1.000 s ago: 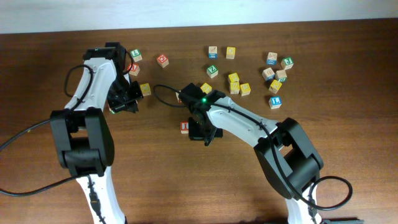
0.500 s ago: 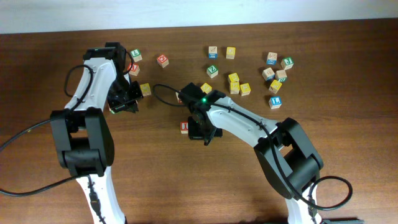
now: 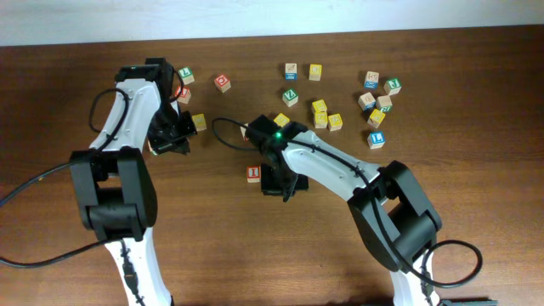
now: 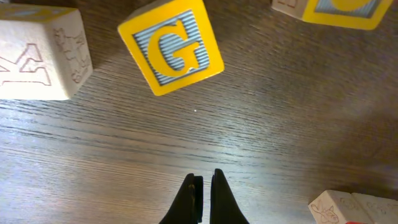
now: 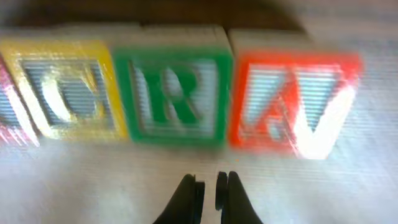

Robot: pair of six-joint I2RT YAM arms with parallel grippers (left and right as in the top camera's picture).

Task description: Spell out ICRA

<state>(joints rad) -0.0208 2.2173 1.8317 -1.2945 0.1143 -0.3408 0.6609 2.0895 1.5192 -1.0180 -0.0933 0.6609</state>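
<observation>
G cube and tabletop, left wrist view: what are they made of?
G cube: likely wood, face painted yellow with blue stripes; the neighbouring K cube shows pale bare wood. Tabletop: dark wood grain with slight sheen; solid, veneer or laminate unclear.

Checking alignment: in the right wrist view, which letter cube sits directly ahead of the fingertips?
The green R cube, straight above the right gripper; the yellow C cube sits to its left, the red A cube to its right.

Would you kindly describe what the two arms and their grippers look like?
Both the left arm and right arm have white links with bulky black joints. A green light glows near the right wrist, and black cables trail from both. The left gripper and right gripper are slim, tapered and black.
</observation>
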